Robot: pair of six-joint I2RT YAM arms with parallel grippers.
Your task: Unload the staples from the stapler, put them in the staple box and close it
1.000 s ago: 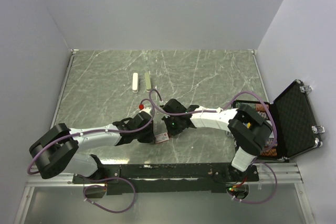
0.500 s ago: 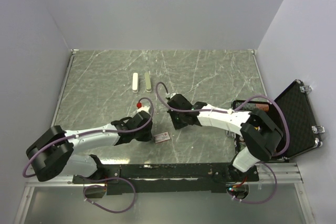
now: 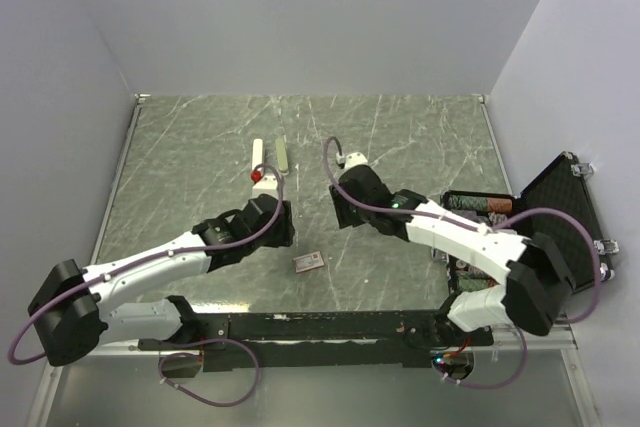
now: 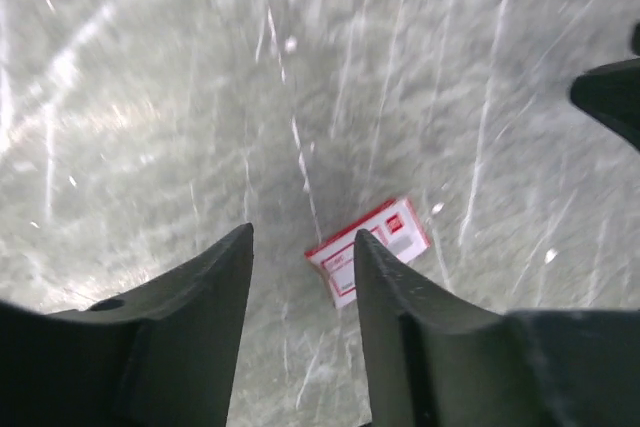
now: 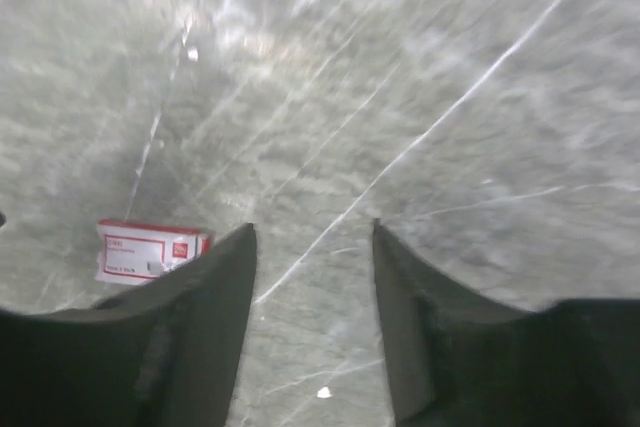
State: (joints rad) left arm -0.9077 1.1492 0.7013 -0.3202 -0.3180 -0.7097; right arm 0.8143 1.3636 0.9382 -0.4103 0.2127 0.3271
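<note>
My left gripper hovers open over the marble table, nothing between its fingers. A little red-and-white card box lies flat just beyond its right finger. The right gripper is also open and empty, above bare table, and sees the same box to its lower left. Further back lie a white elongated stapler part, partly behind my left wrist, and a grey-green strip beside it. I cannot make out any staples.
An open black case with items inside sits at the table's right edge, next to the right arm. White walls enclose the table on the left, back and right. The arm bases stand along the near edge.
Both grippers were shut and close together over the card box; both have opened and pulled back toward the far side. The box stays where it was.
</note>
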